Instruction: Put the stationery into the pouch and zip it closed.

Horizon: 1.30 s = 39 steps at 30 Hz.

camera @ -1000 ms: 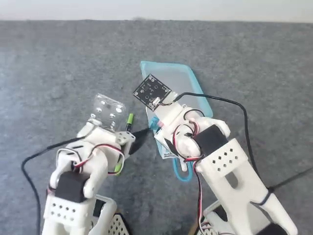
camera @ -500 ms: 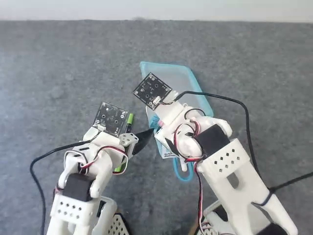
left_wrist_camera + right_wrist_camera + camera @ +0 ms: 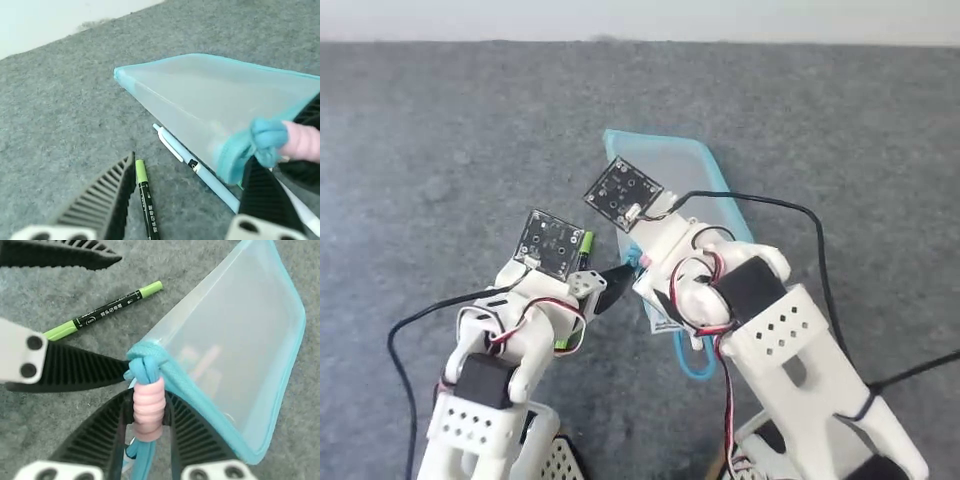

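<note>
Right gripper (image 3: 148,396) pinches the pink zipper pull (image 3: 148,415) of the pouch (image 3: 200,95). Left gripper (image 3: 192,162), wide open and empty, hangs over the green marker (image 3: 145,200) beside the pouch, probably lengthwise between its jaws.

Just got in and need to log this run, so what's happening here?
The right gripper is shut on the pink ribbed zipper pull of the translucent teal-edged pouch. The open left gripper hovers over a green-capped black marker and a light blue pen, both lying beside the pouch, not yet inside.
</note>
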Each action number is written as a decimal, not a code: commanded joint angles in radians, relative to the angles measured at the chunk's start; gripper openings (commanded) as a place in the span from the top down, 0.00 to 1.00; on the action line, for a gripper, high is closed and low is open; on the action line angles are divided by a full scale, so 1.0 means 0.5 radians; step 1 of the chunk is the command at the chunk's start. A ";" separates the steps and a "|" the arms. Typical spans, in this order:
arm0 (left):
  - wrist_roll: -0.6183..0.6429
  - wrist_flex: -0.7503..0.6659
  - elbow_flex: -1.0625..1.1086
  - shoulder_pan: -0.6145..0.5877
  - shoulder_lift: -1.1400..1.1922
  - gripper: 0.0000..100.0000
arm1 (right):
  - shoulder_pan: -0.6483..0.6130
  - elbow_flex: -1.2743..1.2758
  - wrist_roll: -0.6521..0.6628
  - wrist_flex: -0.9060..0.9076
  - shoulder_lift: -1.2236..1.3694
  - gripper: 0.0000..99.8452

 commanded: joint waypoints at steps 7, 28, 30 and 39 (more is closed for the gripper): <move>-0.012 -0.101 -0.005 0.003 -0.015 0.67 | -0.035 -0.190 0.031 0.118 -0.106 0.99; -0.009 -0.178 0.066 0.009 -0.031 0.81 | -0.035 0.049 0.212 0.186 -0.232 0.99; -0.009 -0.178 0.066 0.012 -0.031 0.82 | -0.035 0.049 0.212 0.186 -0.180 0.99; -0.009 -0.178 0.066 -0.006 -0.028 0.89 | -0.026 0.061 0.212 0.180 -0.017 0.99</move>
